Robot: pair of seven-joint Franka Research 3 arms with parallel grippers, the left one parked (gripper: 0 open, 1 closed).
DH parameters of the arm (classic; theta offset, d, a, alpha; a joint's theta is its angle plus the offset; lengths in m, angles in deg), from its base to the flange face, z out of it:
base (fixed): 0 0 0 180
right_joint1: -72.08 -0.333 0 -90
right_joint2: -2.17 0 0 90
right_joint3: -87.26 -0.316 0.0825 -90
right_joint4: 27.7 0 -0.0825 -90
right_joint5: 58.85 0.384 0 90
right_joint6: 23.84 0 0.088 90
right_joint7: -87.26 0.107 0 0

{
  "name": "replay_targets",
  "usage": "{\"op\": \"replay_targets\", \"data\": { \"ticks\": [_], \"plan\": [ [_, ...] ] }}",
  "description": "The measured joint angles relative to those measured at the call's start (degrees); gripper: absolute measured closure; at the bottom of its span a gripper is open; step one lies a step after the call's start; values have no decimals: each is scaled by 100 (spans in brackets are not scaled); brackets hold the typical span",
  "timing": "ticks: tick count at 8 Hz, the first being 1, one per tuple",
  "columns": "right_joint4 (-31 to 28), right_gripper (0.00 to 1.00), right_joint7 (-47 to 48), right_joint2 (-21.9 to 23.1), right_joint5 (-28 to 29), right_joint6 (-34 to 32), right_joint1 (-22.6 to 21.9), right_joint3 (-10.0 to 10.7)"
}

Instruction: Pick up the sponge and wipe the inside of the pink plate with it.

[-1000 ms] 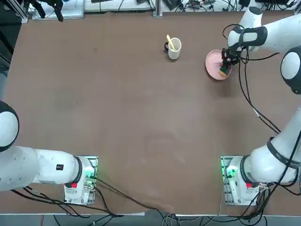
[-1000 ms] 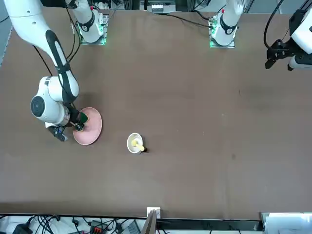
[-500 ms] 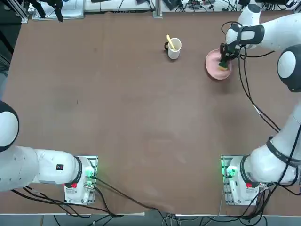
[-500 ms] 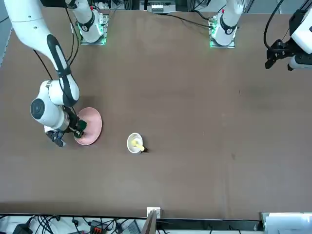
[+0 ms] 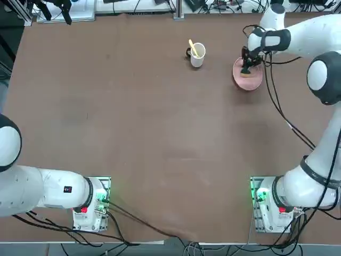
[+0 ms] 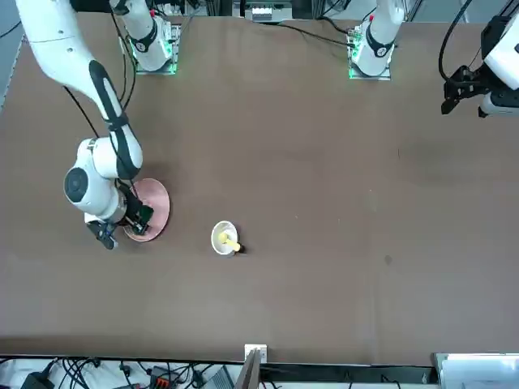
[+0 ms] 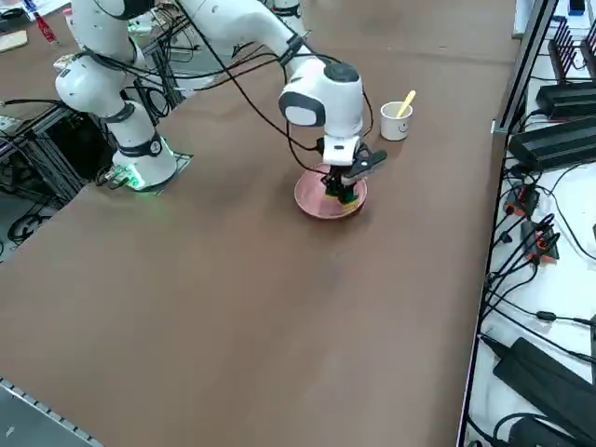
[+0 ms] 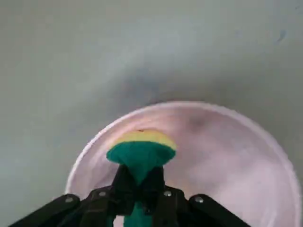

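My jaws (image 8: pixel 138 189) are clamped tight on the sponge (image 8: pixel 140 151), yellow base down inside the plate (image 8: pixel 227 156); most of the bare pink lies toward the mug-far side. Next stroke should sweep that way.

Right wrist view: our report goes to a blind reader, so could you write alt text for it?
The right pincer is shut on the sponge, its yellow face pressed against the inside of the pink plate, near the rim. Bare table lies beyond the plate.
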Motion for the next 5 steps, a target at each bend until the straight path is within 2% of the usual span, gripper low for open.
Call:
{"op": "replay_targets", "data": {
  "ticks": [3,5],
  "plan": [
    [-7,90,557,7,-12,-16,-340,10],
    [-88,90,592,56,-21,-49,-354,15]
  ]
}}
